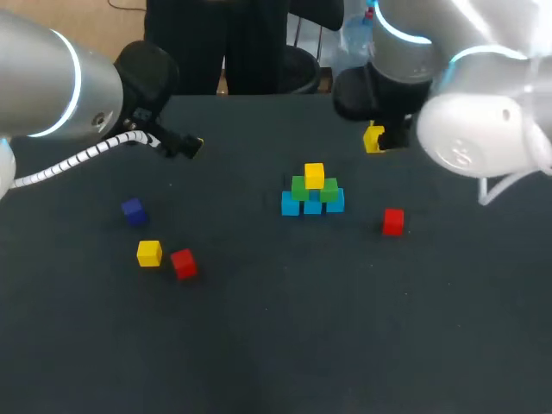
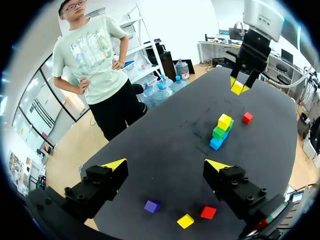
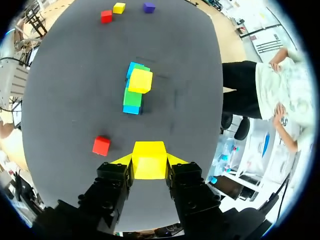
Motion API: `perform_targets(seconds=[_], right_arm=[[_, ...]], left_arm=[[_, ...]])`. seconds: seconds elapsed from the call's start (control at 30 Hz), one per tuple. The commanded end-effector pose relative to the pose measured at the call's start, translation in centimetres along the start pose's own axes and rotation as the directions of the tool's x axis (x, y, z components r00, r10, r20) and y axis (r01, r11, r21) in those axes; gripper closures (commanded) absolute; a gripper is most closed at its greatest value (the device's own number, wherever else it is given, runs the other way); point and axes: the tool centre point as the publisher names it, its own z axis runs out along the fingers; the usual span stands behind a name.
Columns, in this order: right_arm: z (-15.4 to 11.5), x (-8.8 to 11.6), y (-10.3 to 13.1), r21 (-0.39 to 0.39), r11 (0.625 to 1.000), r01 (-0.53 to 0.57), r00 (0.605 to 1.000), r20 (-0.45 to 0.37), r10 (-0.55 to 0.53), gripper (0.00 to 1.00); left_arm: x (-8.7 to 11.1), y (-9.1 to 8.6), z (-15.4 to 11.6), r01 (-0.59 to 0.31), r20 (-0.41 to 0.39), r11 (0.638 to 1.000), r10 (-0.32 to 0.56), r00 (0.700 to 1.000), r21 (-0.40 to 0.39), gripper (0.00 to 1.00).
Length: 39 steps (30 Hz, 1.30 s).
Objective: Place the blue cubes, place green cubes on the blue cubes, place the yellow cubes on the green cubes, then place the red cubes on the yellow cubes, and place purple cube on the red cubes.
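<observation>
A small stack stands mid-table: blue cubes [image 1: 291, 203] at the bottom, green cubes [image 1: 301, 187] on them, one yellow cube [image 1: 314, 176] on top. My right gripper [image 1: 376, 140] hovers behind and right of the stack, shut on a second yellow cube [image 3: 149, 160]. A red cube [image 1: 393, 222] lies right of the stack. At the front left lie a purple cube [image 1: 133, 210], a yellow cube [image 1: 149, 253] and a red cube [image 1: 183, 263]. My left gripper [image 1: 194, 147] hangs open above the table's back left, holding nothing; its fingers [image 2: 111, 172] stand wide apart.
The dark table [image 1: 276, 345] carries only these cubes. A person stands beyond its far edge, not touching it.
</observation>
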Motion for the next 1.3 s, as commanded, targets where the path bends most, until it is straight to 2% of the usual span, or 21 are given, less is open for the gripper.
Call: perform_targets(seconds=[0.03, 0.27, 0.57, 0.9, 1.13, 1.3], right_arm=[[0.7, -0.7, -1.0, -0.033, 0.999, 0.008, 1.000, -0.009, -0.009, 1.00], [1.0, -0.6, -1.2, -0.047, 0.999, 0.014, 1.000, 0.002, -0.014, 1.00], [1.0, -1.6, -1.7, -0.077, 0.996, 0.047, 0.999, 0.028, -0.045, 1.00], [0.9, -3.2, -1.3, -0.159, 0.987, 0.019, 0.999, 0.029, -0.015, 1.00], [0.1, -4.4, -1.1, -0.204, 0.979, -0.010, 1.000, -0.026, 0.004, 1.00], [-0.4, -4.5, -0.7, -0.232, 0.973, -0.022, 0.994, -0.109, -0.004, 1.00]], left_arm=[[0.0, 0.0, 0.0, -0.001, 0.002, 1.000, 0.001, 1.000, 0.001, 0.00], [0.0, 0.0, 0.0, -0.001, 0.002, 1.000, 0.001, 1.000, 0.001, 0.00], [0.0, 0.0, 0.0, -0.001, 0.002, 1.000, 0.001, 1.000, 0.001, 0.00], [0.0, 0.0, 0.0, -0.001, 0.002, 1.000, 0.001, 1.000, 0.001, 0.00], [0.0, 0.0, 0.0, -0.001, 0.002, 1.000, 0.001, 1.000, 0.001, 0.00], [0.0, 0.0, 0.0, -0.001, 0.002, 1.000, 0.001, 1.000, 0.001, 0.00]])
